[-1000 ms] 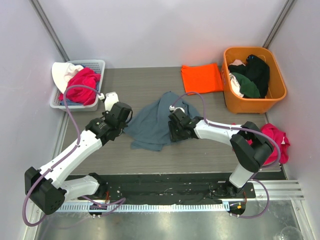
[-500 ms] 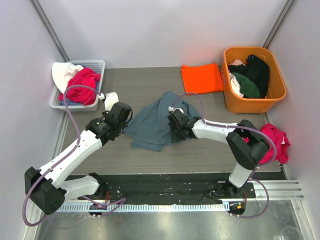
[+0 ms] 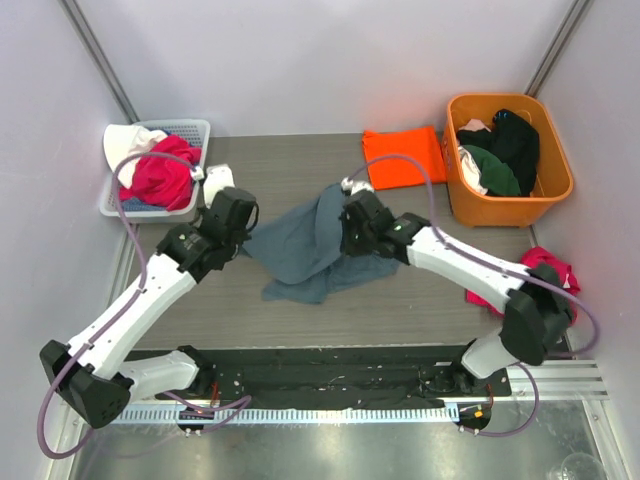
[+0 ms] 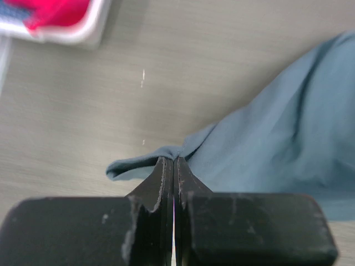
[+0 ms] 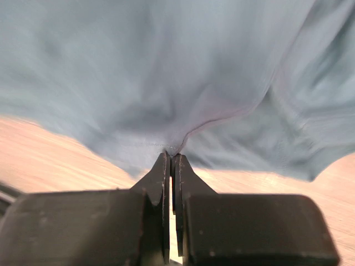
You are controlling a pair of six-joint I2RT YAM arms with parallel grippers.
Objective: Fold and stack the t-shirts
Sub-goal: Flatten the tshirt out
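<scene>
The blue-grey t-shirt (image 3: 305,245) hangs crumpled between both arms at the middle of the table. My left gripper (image 3: 240,243) is shut on its left edge; the wrist view shows a fold of the blue-grey t-shirt (image 4: 260,144) pinched at the left gripper's (image 4: 174,162) tips. My right gripper (image 3: 347,243) is shut on its right side, where the blue-grey t-shirt (image 5: 166,72) bunches at the right gripper's (image 5: 171,155) tips. Behind, the orange t-shirt (image 3: 402,157) lies folded flat.
An orange tub (image 3: 508,160) of dark and white clothes stands at the back right. A pale basket (image 3: 155,165) holding red and white garments sits at the back left. A red garment (image 3: 548,275) lies by the right wall, partly behind my right arm.
My right gripper closed on the blue-grey t-shirt and moved back and up with it, raising the cloth. My left arm shifted slightly toward the back with its pinched edge.
</scene>
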